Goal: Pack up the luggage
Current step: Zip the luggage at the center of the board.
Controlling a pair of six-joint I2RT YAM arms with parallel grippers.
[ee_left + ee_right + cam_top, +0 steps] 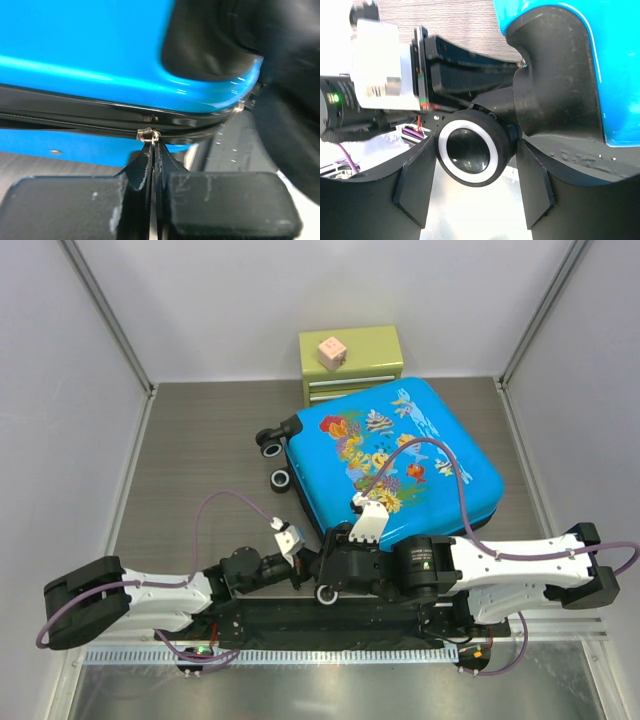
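Top view: left arm (170, 595) and right arm (505, 570) are covering the luggage's (400, 455) 7 o'clock corner.
Left wrist: zip pull (145, 133) is lying half hidden between left gripper (152, 147) fingers; black mass (225, 40) is blurring at 2 o'clock.
Right wrist: contact between right gripper (476, 140) and wheel (470, 160) is not resolving.

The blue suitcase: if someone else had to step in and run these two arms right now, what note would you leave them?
Left gripper: shut on the zipper pull at the case's near corner.
Right gripper: closed around a wheel, apparently bracing the case.
Luggage: lying flat on the table, lid down.
Done: lid closed, zipper pull caught.
Left: draw the zipper round the seam; how much is already zipped cannot be told.
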